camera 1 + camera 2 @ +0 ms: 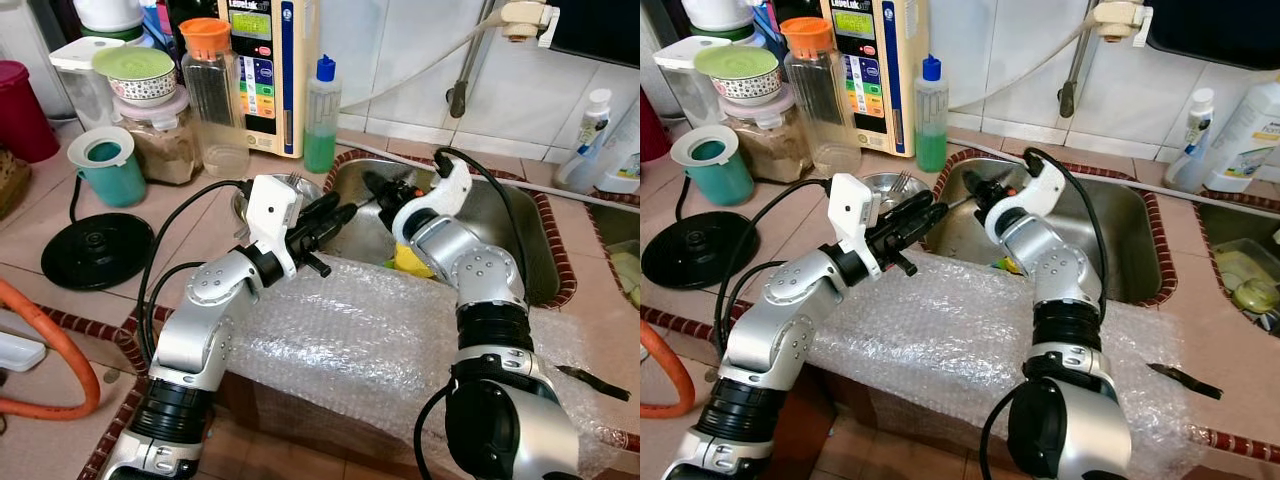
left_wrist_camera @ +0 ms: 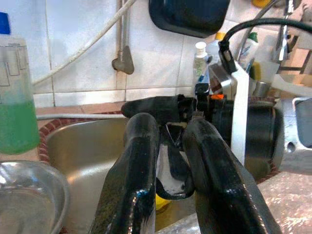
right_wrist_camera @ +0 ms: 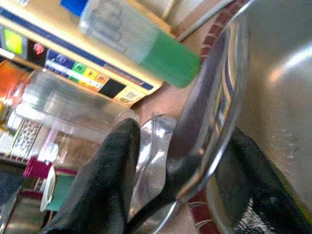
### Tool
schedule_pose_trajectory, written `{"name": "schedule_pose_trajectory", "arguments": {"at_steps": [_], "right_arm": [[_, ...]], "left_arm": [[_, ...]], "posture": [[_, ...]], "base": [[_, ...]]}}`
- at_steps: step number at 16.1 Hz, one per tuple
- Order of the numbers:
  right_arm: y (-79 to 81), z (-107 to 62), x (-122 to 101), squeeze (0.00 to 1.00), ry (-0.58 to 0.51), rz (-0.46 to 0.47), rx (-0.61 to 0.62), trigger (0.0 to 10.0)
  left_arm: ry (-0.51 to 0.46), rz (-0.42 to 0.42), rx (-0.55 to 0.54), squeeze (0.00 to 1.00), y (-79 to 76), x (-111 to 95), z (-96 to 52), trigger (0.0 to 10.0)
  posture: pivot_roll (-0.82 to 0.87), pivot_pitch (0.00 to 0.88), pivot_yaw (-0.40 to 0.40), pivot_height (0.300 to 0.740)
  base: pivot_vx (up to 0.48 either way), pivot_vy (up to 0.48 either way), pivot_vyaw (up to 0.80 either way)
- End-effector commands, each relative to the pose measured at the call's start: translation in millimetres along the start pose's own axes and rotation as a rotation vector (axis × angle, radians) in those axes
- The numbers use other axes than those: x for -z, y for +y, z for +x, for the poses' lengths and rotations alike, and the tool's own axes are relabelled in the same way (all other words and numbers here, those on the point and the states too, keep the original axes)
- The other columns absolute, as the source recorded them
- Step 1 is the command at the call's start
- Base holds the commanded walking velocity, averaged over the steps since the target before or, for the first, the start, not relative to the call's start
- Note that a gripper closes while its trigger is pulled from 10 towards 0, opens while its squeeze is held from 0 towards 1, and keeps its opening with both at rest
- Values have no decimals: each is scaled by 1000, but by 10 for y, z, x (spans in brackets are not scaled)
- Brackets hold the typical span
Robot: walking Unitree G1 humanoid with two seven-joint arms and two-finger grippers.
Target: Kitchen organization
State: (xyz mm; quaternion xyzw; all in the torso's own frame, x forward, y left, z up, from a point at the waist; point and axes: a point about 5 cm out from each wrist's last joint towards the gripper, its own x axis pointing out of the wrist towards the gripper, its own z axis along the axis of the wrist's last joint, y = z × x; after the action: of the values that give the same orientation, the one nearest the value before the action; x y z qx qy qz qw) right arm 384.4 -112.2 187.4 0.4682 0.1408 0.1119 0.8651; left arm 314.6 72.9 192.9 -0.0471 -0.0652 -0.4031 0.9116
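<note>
- Bottle [image 1: 320, 118] half full of green liquid, standing beside sink [image 1: 505, 215].
- Fork [image 1: 900, 181] lying in steel bowl [image 1: 883, 187].
- Left pincer [image 1: 337, 213] narrow, gripping something dark.
- Right pincer [image 1: 385, 190] over sink, clamping spoon [image 3: 195, 141].

Fork [image 3: 155, 146] – handle hidden behind black jaws; green soap bottle [image 2: 14, 97] cut off.

Two silver arms reach to the sink [image 1: 1140, 262]. The left gripper [image 1: 930, 212] and the right gripper [image 1: 973, 185] meet at its left edge. Bubble wrap [image 1: 940, 340] covers the counter in front. A green bottle [image 1: 931, 115] stands behind.
</note>
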Motion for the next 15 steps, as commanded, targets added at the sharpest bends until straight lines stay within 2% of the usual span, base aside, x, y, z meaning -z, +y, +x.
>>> {"name": "schedule_pose_trajectory", "arguments": {"at_steps": [1,3,6,10,12,15], "right_arm": [[-72,-17,-53,0,-21,32,24,0],[-138,-11,-54,0,-30,80,45,0],[-140,-25,-111,0,-58,105,47,0],[-185,-100,-214,0,-110,97,72,0],[-291,-159,-277,0,-142,98,120,0],[-296,-229,-360,0,-180,100,135,0]], "left_arm": [[-48,22,41,0,-62,-108,41,0],[-60,41,51,0,-107,-123,43,0],[-84,27,43,0,-145,-139,71,0],[-93,17,57,0,-165,-125,142,0],[-100,-11,67,0,-221,-108,172,0],[-98,-29,88,0,-284,-82,217,0]], "posture": [[88,0,10,740],[102,0,11,740],[90,0,32,740],[38,0,42,740],[-8,0,57,740],[-59,12,74,740]], "base": [[0,0,0],[0,0,0],[0,0,0],[0,0,0],[0,0,0],[0,0,0]]}}
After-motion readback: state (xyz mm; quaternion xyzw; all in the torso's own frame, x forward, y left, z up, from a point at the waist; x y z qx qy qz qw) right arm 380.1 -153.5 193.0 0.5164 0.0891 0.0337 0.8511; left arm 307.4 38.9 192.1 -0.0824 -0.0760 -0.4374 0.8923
